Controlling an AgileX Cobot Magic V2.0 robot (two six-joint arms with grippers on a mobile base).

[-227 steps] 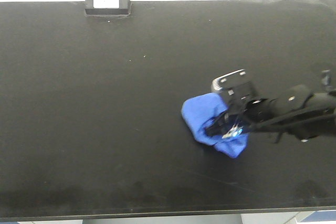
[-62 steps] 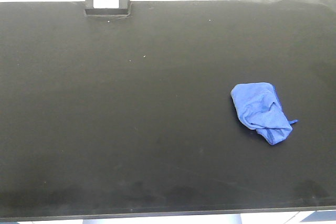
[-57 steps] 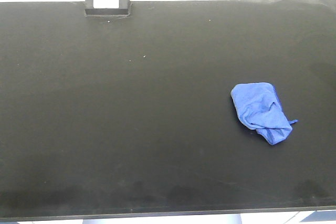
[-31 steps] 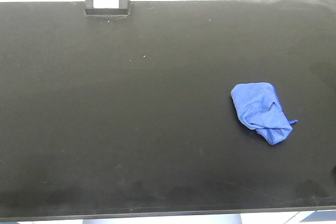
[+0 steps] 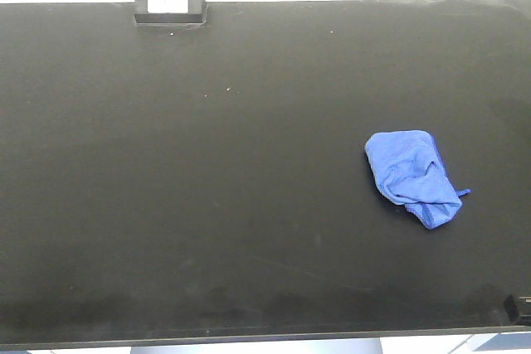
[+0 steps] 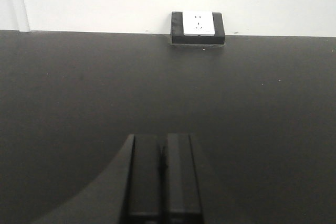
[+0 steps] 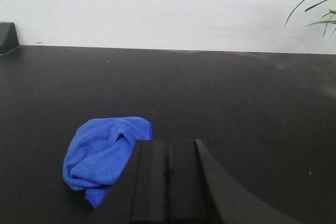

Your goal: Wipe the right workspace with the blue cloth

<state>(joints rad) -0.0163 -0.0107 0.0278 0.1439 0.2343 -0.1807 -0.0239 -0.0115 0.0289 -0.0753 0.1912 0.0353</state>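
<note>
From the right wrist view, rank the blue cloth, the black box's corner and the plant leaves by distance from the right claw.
1. Crumpled bright blue fabric cloth: just left of the right claw.
2. Corner of the small black box: far left, at the wall.
3. Green plant leaves: far right; ranking against the box is uncertain.

Plain white wall point(image 7: 157, 3); green plant leaves point(image 7: 315, 3) at its right.

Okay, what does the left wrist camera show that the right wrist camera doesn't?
Only the left wrist view shows the left gripper, fingers together, and the white face of the small black box at the wall. Only the right wrist view shows the blue cloth lying crumpled beside the shut right gripper, plus plant leaves at top right. Both share the black benchtop and the pale wall behind it.
</note>
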